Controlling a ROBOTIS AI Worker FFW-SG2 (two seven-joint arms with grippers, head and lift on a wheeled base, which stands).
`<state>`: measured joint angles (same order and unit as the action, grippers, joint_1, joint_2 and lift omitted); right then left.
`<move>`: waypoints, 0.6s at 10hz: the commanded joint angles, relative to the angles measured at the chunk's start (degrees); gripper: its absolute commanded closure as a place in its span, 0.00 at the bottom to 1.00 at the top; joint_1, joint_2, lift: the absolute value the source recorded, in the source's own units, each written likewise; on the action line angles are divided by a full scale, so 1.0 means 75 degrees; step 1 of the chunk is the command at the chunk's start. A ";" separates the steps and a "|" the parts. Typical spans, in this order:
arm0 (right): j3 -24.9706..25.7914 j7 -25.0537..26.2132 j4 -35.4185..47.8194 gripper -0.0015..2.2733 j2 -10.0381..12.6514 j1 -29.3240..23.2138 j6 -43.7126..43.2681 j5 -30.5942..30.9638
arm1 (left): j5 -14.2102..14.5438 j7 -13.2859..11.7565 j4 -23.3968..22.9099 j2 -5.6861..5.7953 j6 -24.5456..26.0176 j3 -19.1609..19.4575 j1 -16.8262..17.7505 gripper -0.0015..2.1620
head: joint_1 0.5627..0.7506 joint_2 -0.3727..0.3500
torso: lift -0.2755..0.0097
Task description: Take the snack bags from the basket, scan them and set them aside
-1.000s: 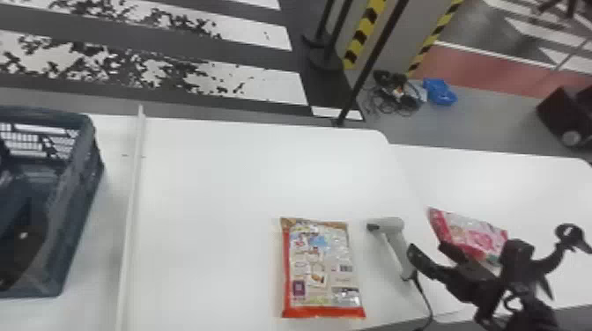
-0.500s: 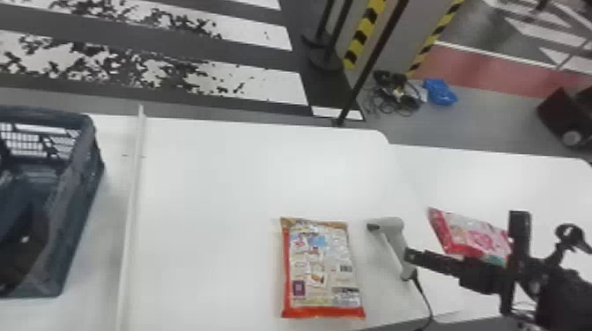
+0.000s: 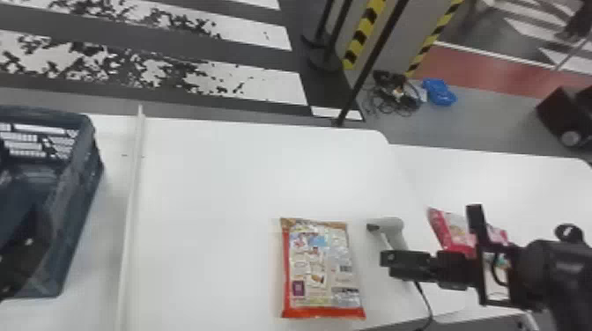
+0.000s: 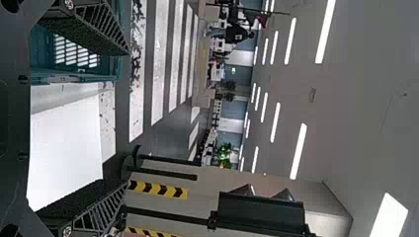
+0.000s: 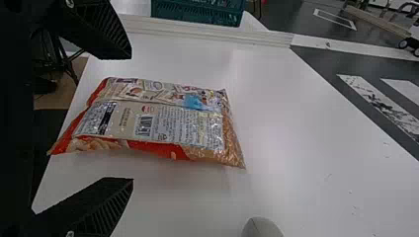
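Observation:
At the head view's right, my right gripper (image 3: 387, 264) points left over the scanner's handle. The scanner (image 3: 394, 226) lies right of the orange-edged snack bag (image 3: 319, 268). In the right wrist view the right gripper (image 5: 132, 117) stands open, empty, facing the same snack bag (image 5: 168, 118), barcode upward. A pink snack bag (image 3: 447, 226) lies behind the right gripper, partly covered by it. Dark parts of my left arm (image 3: 26, 251) show over the basket (image 3: 81, 189). The left gripper (image 4: 126, 117) is open in the left wrist view, beside the basket (image 4: 74, 78).
A raised white strip (image 3: 132, 198) runs across the table (image 3: 220, 176) between basket and orange-edged bag. The scanner's cable (image 3: 425, 301) trails toward the table's near edge. Poles (image 3: 370, 66) stand behind the table.
The right gripper has turned about its own axis near the scanner, so its fingers overlap in the head view. The left gripper has barely moved. The bags have not moved.

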<state>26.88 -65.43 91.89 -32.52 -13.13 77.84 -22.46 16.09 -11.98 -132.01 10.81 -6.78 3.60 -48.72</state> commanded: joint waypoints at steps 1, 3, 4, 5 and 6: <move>-0.0583 -0.0019 -0.0427 0.02 0.0024 0.0204 -0.0540 0.0229 | 0.0000 -0.0008 0.0000 0.0001 -0.0062 0.0000 -0.0031 0.03 | 0.70 0.07 | 0.70; -0.1122 -0.0019 -0.0650 0.02 0.0223 0.0321 -0.1243 0.0615 | 0.0000 -0.0055 -0.0024 0.0012 -0.0132 0.0035 -0.0125 0.03 | 0.70 0.11 | 0.70; -0.1310 -0.0019 -0.0802 0.02 0.0317 0.0403 -0.1547 0.0803 | 0.0000 -0.0091 -0.0035 0.0012 -0.0156 0.0058 -0.0160 0.03 | 0.70 0.12 | 0.70; -0.1462 -0.0019 -0.0896 0.02 0.0399 0.0450 -0.1782 0.0932 | 0.0000 -0.0091 -0.0024 0.0012 -0.0249 0.0058 -0.0183 0.03 | 0.70 0.14 | 0.70; -0.1603 -0.0019 -0.0908 0.02 0.0434 0.0474 -0.1805 0.0932 | 0.0000 -0.0102 -0.0035 0.0012 -0.0249 0.0058 -0.0183 0.03 | 0.70 0.16 | 0.70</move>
<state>15.45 -65.57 85.21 -29.46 -9.73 64.53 -15.57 16.08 -12.74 -132.24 10.90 -8.57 4.04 -50.08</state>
